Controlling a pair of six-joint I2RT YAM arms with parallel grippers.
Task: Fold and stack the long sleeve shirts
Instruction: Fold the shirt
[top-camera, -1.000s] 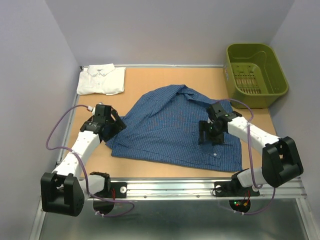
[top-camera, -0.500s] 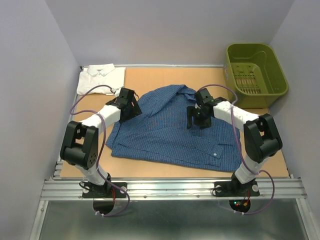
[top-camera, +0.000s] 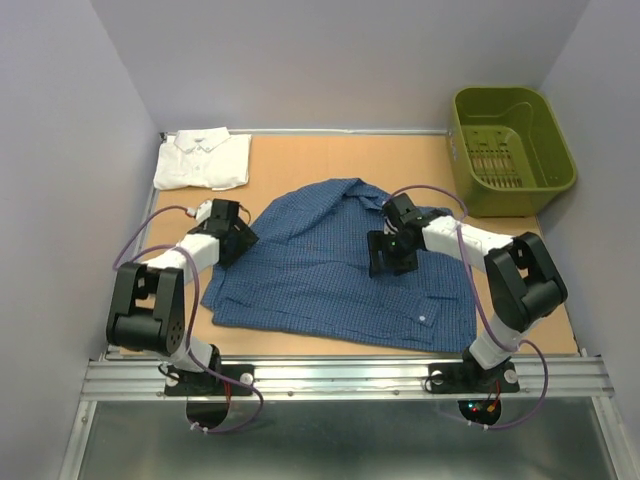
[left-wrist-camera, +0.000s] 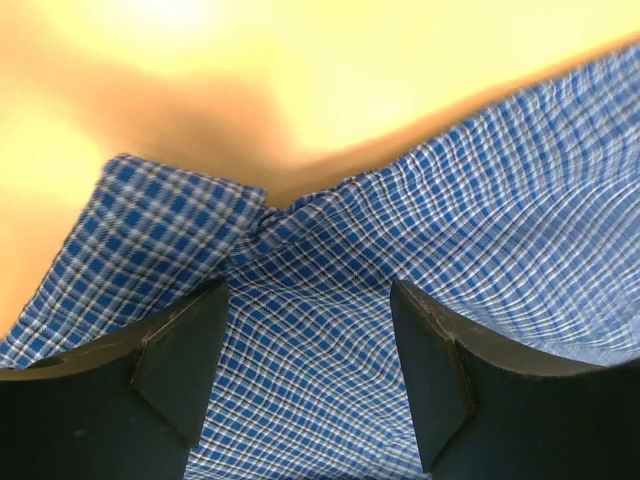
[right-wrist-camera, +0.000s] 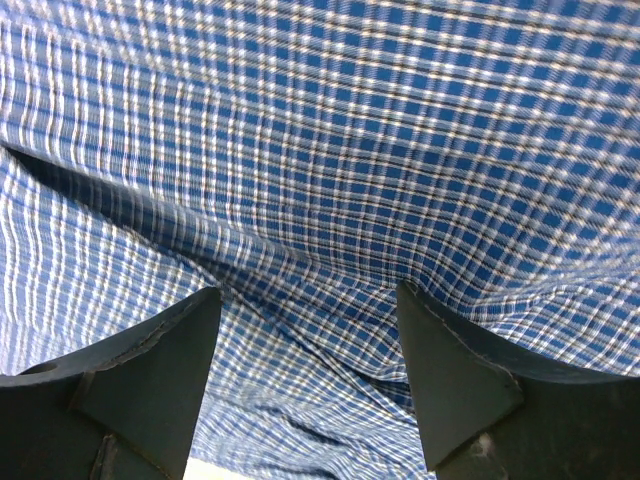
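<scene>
The dark blue checked long sleeve shirt (top-camera: 320, 275) lies spread and rumpled on the middle of the table. The white long sleeve shirt (top-camera: 203, 160) sits folded in the back left corner. My left gripper (top-camera: 236, 243) is down at the blue shirt's left edge, open, and its wrist view shows checked cloth (left-wrist-camera: 300, 370) between the fingers (left-wrist-camera: 180, 360). My right gripper (top-camera: 386, 260) is low over the shirt's upper right part, also open. Its fingers (right-wrist-camera: 450, 370) straddle a fold of the cloth (right-wrist-camera: 330, 200).
An olive-green plastic basket (top-camera: 512, 140) stands at the back right corner. Bare wooden table (top-camera: 330, 155) shows behind the blue shirt and along the left side (left-wrist-camera: 200, 90). Purple cables loop off both arms.
My left arm first swung far forward over the shirt, then drew back to its left edge. My right gripper moved left and slightly farther away. The blue shirt has shifted slightly toward the near edge.
</scene>
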